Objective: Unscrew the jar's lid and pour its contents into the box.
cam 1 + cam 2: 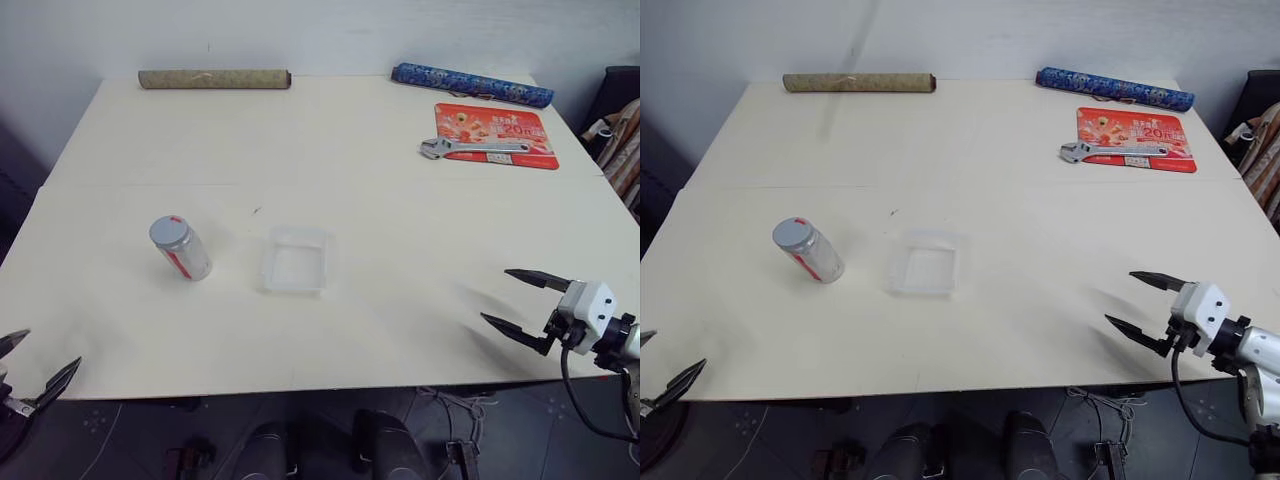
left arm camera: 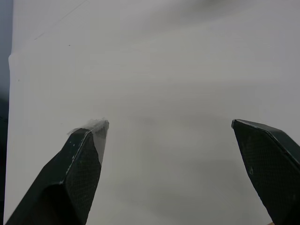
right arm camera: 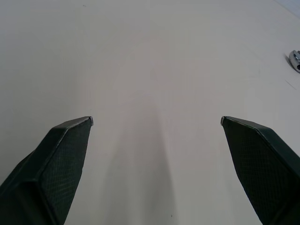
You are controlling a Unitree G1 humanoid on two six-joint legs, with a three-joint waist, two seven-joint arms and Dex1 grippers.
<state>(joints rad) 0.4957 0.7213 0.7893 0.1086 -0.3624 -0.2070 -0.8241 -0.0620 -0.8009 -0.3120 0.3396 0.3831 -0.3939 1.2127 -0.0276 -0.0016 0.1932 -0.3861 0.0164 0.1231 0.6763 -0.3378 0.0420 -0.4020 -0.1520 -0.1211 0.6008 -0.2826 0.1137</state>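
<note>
The jar (image 1: 183, 250) stands on the cream table (image 1: 400, 210), left of centre, with its silver-grey lid (image 1: 170, 231) on. Its contents cannot be made out through the red-and-white label. The clear box (image 1: 296, 259) sits a short way to the jar's right and looks empty. My left gripper (image 1: 50, 348) hangs open at the table's near left corner, well short of the jar, with nothing between its fingers (image 2: 84, 154). Over the near right edge my right gripper (image 1: 495, 295) is open too, and bare table lies between its fingers (image 3: 65, 150).
A red mat (image 1: 497, 134) with a silver wrench (image 1: 472, 148) on it lies at the far right. Along the far edge lie a blue patterned roll (image 1: 471, 84) and a brown roll (image 1: 214, 78). A dark chair with cloth (image 1: 622, 130) stands past the right edge.
</note>
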